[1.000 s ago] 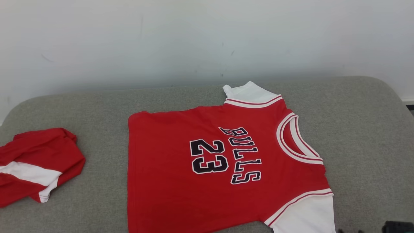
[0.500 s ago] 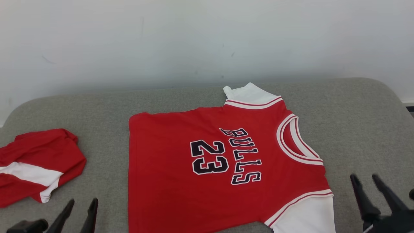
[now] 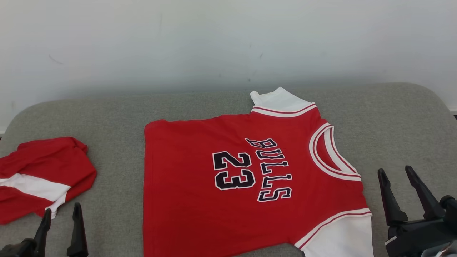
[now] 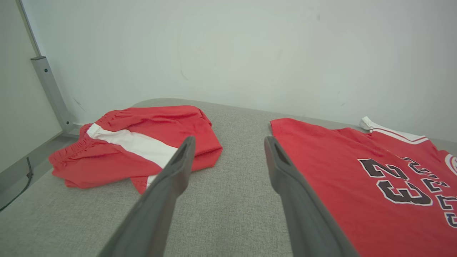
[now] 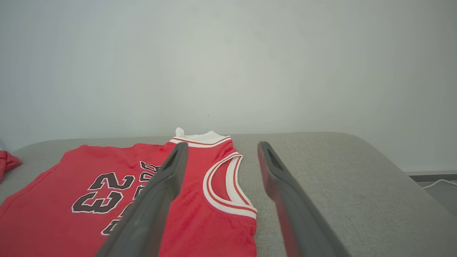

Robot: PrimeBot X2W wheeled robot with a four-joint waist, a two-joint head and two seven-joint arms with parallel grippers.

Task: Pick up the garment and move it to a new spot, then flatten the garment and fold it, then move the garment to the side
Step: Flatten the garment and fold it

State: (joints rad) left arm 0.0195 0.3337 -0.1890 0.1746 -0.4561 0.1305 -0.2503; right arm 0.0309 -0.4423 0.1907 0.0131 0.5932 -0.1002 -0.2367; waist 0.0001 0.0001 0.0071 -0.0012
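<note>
Jersey point(image 3: 192, 207) flat mid-cushion point(image 3: 117, 114); print reads "BULLS 23". Red-and-white shorts point(image 3: 39, 167) bunched at my left, apart from it. My left gripper point(image 3: 61, 208) and right gripper point(image 3: 395, 170) flank the jersey, jaws spread, empty.

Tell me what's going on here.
A two-armed robot is working on the red jersey, which lies spread flat, print up, on the grey cushion and is not yet folded. Its left gripper is open and empty near the jersey's hem side. Its right gripper is open and empty beside the collar end. Neither touches the fabric. Bunched red shorts lie off to the left.
</note>
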